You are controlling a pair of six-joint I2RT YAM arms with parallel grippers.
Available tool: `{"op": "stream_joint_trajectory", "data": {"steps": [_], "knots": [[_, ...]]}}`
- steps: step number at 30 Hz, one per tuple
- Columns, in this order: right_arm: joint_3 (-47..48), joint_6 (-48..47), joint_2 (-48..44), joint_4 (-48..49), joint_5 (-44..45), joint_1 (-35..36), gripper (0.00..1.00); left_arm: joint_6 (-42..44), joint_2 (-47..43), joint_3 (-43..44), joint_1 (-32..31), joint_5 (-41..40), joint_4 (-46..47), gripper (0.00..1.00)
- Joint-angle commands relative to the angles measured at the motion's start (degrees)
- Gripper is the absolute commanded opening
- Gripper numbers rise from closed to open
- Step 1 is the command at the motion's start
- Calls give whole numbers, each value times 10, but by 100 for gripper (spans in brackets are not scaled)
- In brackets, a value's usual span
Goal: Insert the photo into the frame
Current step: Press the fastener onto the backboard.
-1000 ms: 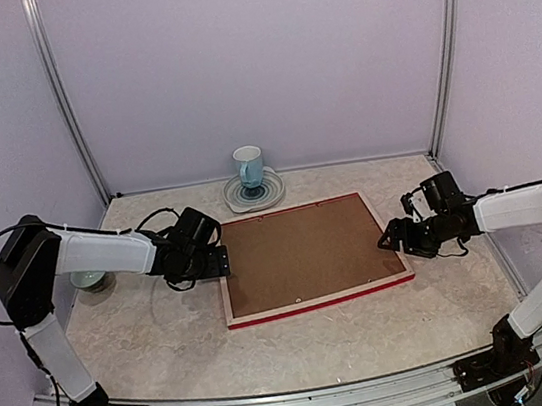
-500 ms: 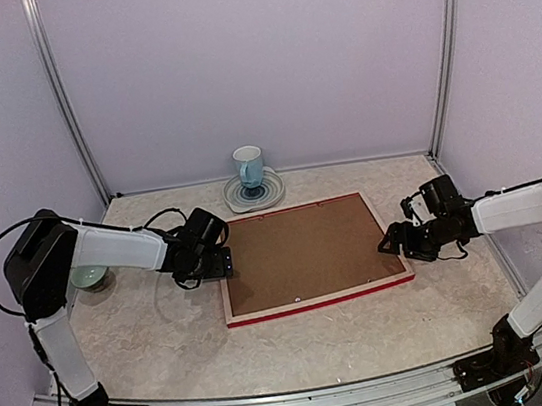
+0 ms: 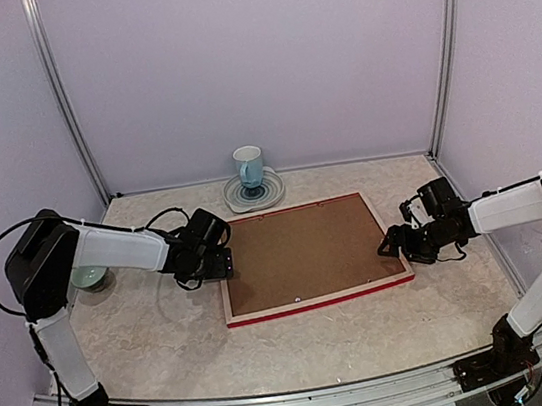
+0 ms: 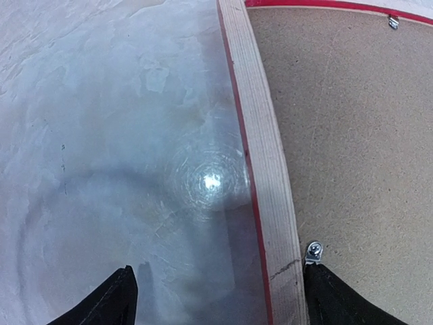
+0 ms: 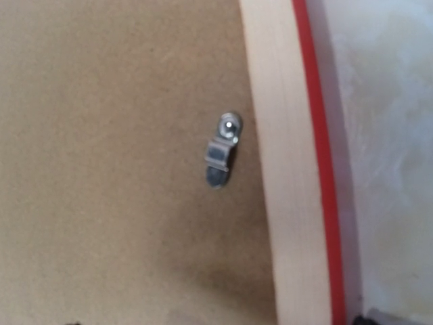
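Frame (image 3: 316,304) face down in top view, backing board (image 3: 303,254) up, long axis running from left gripper (image 3: 221,263) to right gripper (image 3: 390,244), mug (image 3: 249,165) beyond | left wrist: my jaws wide, straddling its rail, empty | right wrist: clip (image 5: 222,157) ahead, jaws spread, gripping nothing I can see; photo unseen

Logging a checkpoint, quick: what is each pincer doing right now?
Left pincer: open, straddling the frame's rail, holding nothing.
Right pincer: open over the frame, holding nothing.

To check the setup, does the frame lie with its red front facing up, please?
No, the frame shows its pale wood reverse upward, with a brown backing board inside it.
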Motion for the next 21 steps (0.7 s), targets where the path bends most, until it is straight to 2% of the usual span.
{"op": "stream_joint_trajectory", "data": {"steps": [1,10,21], "knots": [[11,-1,5,7,-3,5,86,15,18,8,-10,10,-12,84],[10,-1,3,6,-1,5,86,17,35,13,-14,5,-20,72],[5,0,0,7,1,5,86,9,31,1,-12,-7,-15,67]]}}
